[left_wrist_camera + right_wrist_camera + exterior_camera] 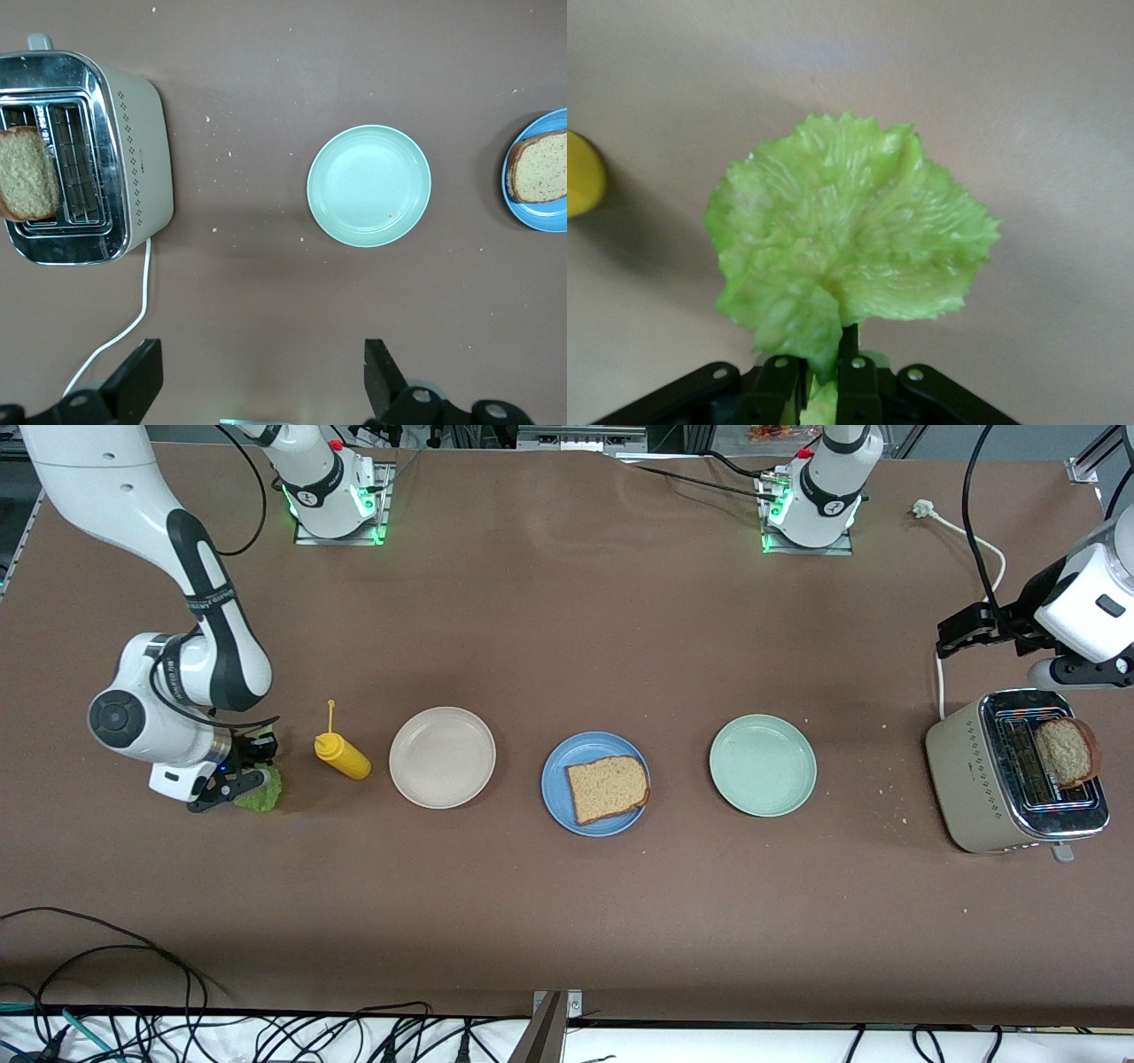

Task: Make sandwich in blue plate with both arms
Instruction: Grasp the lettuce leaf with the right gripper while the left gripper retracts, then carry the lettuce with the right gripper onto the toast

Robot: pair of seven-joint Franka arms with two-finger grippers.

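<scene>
Lettuce leaf (846,252) pinched at its stem end between the closed fingers of the right gripper (232,782), down at the table near the right arm's end. In the right wrist view, fanned away from the jaws toward twelve o'clock, long axis running six to twelve, ruffled edge outermost; only a green corner showing under the gripper in the front view. Yellow squeeze bottle (341,754) just beside, toward the table's middle.

One bread slice (607,787) flat on the blue plate (558,790), mid-table, between a beige plate (442,757) and a pale green plate (762,765).

Second slice (1066,751) standing in the toaster (970,775) at the left arm's end. Left gripper (257,381) hanging above the table near the toaster, fingers spread wide, holding nothing.
</scene>
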